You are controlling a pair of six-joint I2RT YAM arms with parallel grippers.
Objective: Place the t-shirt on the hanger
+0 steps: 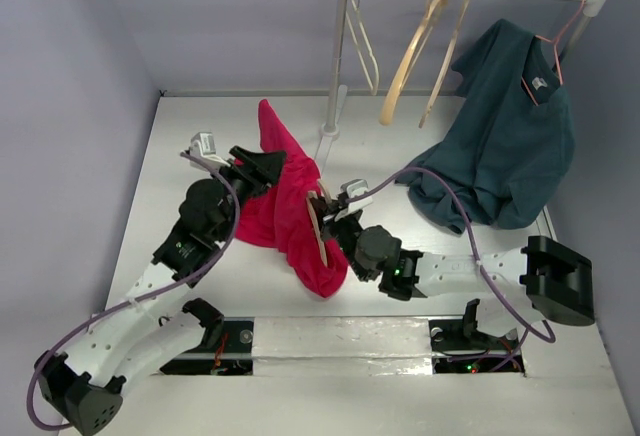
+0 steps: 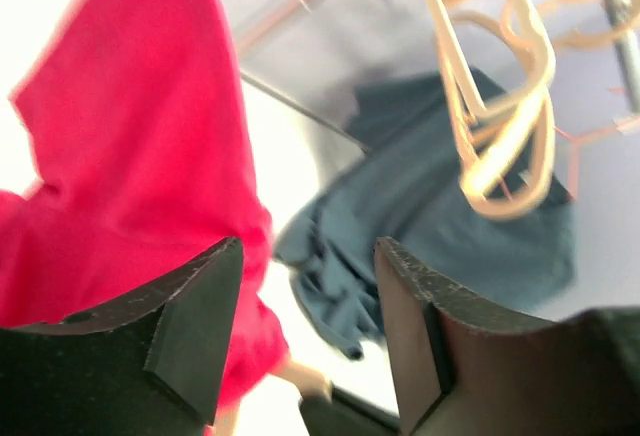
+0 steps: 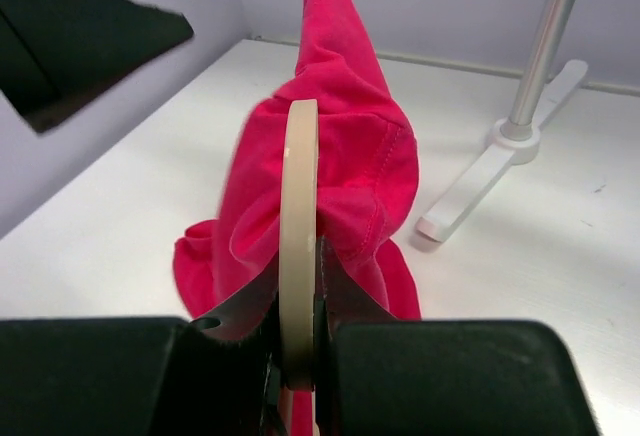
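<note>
Hanger of pale tan wood stands edge-on above the white table, clamped tight between the jaws of the right gripper. The crimson t-shirt is bunched and draped around the hanger. The left gripper sits just beside the shirt's upper left, its jaws partly apart with nothing between them.

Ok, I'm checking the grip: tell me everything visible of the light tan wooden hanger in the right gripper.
The light tan wooden hanger is smooth and gently curved, seen edge-on from the right wrist. The right gripper is shut across it; beyond the jaws it runs into the crimson-red t-shirt, whose folds drape around it. Its hook cannot be made out.
</note>
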